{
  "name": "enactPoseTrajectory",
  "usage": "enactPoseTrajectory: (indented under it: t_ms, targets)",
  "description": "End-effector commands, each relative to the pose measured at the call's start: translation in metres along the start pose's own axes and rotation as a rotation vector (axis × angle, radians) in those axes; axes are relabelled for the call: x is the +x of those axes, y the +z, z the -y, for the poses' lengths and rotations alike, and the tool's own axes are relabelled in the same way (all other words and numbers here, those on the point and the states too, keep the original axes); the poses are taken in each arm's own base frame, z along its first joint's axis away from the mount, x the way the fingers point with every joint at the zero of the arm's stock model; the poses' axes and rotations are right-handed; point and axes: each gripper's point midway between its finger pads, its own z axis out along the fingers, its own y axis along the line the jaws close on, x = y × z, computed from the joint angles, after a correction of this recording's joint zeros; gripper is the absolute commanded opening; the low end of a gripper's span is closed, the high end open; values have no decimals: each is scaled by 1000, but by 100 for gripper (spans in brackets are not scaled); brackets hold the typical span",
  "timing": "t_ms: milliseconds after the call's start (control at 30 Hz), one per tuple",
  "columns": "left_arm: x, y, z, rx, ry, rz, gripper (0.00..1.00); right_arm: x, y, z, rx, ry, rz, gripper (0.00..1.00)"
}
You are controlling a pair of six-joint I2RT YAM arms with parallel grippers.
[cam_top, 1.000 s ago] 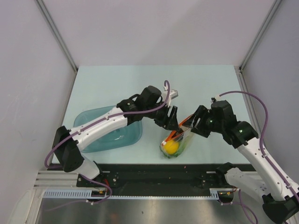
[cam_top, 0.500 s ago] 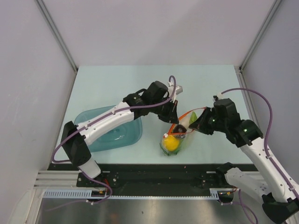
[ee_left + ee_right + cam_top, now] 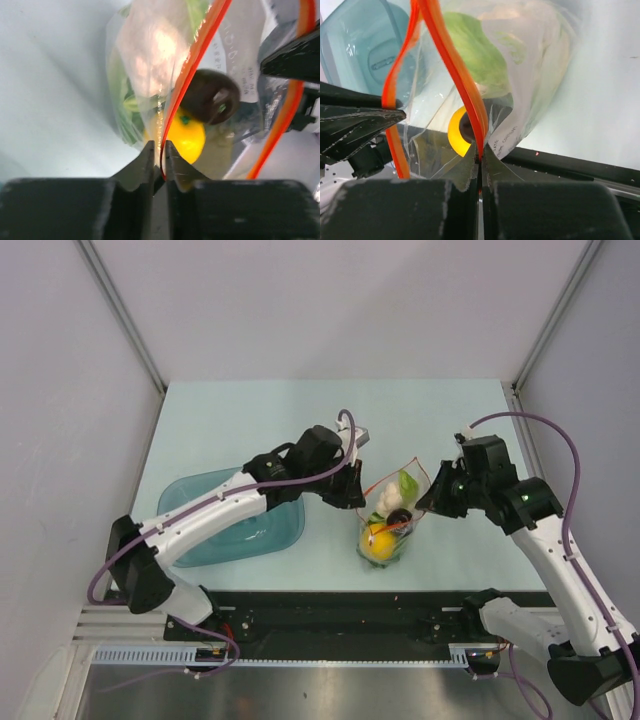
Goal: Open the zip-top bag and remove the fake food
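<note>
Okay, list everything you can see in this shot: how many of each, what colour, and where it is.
clear crinkly plastic zip-top bag: one, clear with a red-orange zip strip, mouth spread between the two grippers near the table's front edge
round plastic toy fruit: one, yellow-orange, low in the bag
dark rounded toy piece: one, dark brown, in the bag above the fruit
toy cauliflower: one, white, in the bag
toy lettuce: one, green, in the bag
plastic tray: one, teal, table's left side
table: one, pale blue-green
left gripper: one, black, pinching one bag lip
right gripper: one, black, pinching the other lip
</note>
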Motion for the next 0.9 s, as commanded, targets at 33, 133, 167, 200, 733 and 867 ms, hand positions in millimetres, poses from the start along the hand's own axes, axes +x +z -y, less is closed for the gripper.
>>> enactPoseTrajectory:
  t_ms: [33,133,167,200,733,867]
  targets:
    - [-32,-31,33,105,81,115,37,-6,-4,-26,-128,-58,-8,0]
    - [-53,-48,55,168,137,186,52,-6,-5,-34,-160,-57,-19,0]
    - [-62,-55,66,197,155,217,54,-4,-5,-36,-170,-60,-29,0]
    - [-69,-60,76,230,168,241,55,-5,-6,-37,-174,-57,-27,0]
    - [-33,12,72,176,133,46,33,-5,-14,-49,-214,-36,-19,0]
    - [-17,26,63,140,143,-20,46,-4,-14,-49,-216,-32,-19,0]
